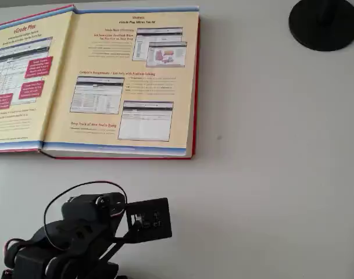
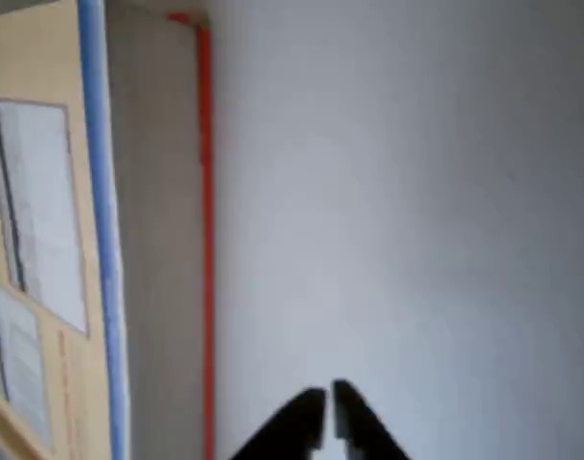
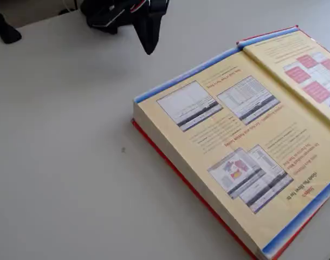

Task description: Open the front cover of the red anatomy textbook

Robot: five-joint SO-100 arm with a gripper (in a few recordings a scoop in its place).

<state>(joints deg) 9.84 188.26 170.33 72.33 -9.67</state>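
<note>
The red anatomy textbook (image 1: 130, 81) lies open on the white table, its pale yellow endpaper with screenshots and blue bands facing up. The front cover (image 1: 17, 81) lies flat to the left in the overhead view, inner side up, showing red boxes. In the fixed view the textbook (image 3: 230, 135) fills the right side and the front cover (image 3: 311, 70) is at the far right. My gripper (image 3: 149, 40) hangs shut and empty above the table, well apart from the book. In the wrist view the gripper (image 2: 330, 407) points at bare table beside the book's red edge (image 2: 205, 240).
A black round disc (image 1: 325, 23) stands at the table's top right in the overhead view. My black arm (image 1: 89, 226) sits folded at the bottom left, in front of the book. White table (image 1: 270, 174) stretches to the right of the book.
</note>
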